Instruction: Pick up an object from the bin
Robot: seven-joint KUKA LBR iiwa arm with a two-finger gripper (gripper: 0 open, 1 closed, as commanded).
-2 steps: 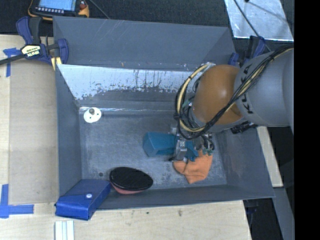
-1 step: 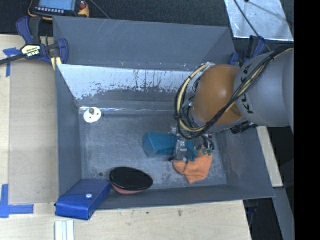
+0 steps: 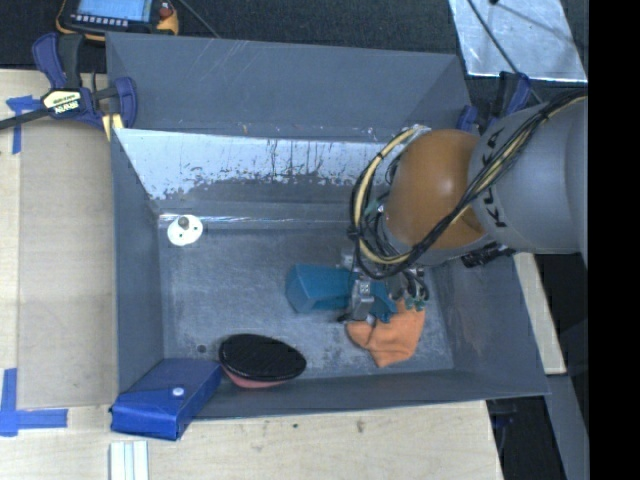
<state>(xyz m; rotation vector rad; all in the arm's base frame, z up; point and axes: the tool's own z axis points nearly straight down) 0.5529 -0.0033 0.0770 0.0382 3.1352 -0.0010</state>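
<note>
1. Left side: blue box (image 3: 165, 398) at the near corner, small white round piece (image 3: 185, 230) by the far wall, both well apart from the gripper (image 3: 372, 303).
2. Black oval disc (image 3: 262, 356) against the near wall, pink beneath.
3. Mid-floor: blue block (image 3: 318, 286), probably stiff and light; best taken across its narrow sides.
4. Gripper low between block and orange cloth (image 3: 392, 338); open or clenched, cannot tell.
5. Cloth likely soft, limp; pinch a raised fold.
6. Right wall (image 3: 475, 318) near; open floor leftward, so lift straight.
</note>
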